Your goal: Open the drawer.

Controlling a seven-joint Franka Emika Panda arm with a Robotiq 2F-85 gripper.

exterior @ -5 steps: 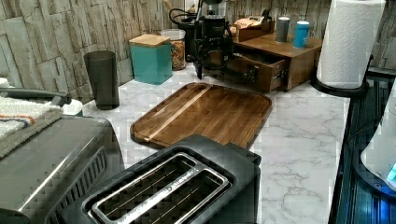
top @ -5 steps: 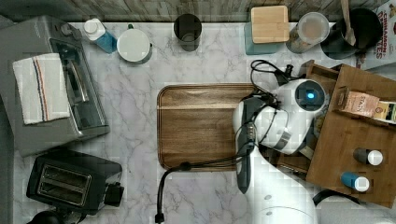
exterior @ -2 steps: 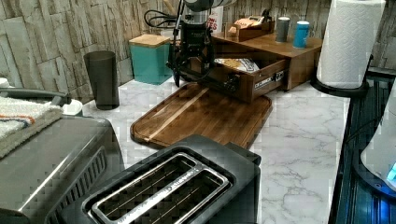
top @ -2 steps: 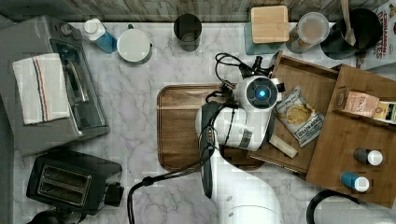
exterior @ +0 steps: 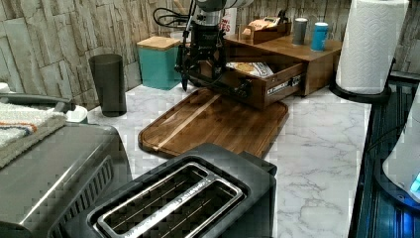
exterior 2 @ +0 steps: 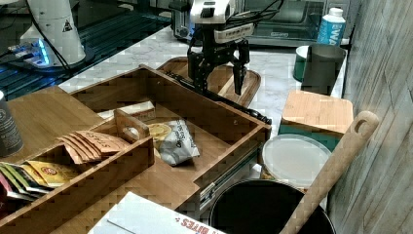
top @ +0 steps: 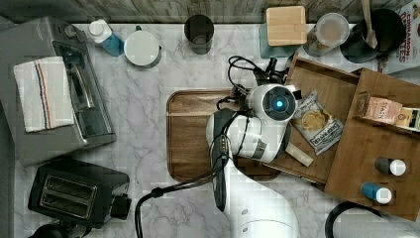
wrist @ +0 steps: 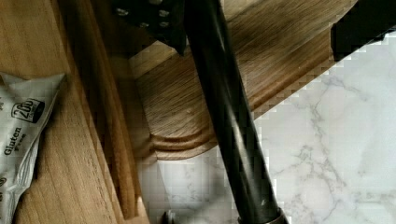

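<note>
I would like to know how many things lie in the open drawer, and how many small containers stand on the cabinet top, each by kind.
Snack bag in the drawer: 1
Pale stick packet in the drawer: 1
Grey container: 1
Blue container: 1
Total: 4

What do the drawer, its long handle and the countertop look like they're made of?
The drawer looks like brown wood with a matte finish; grain lines show on its walls and floor. Its bar handle is black and smooth with a slight sheen, probably metal, though coated plastic is possible. The countertop is white with grey veins, like marble or an imitation.
</note>
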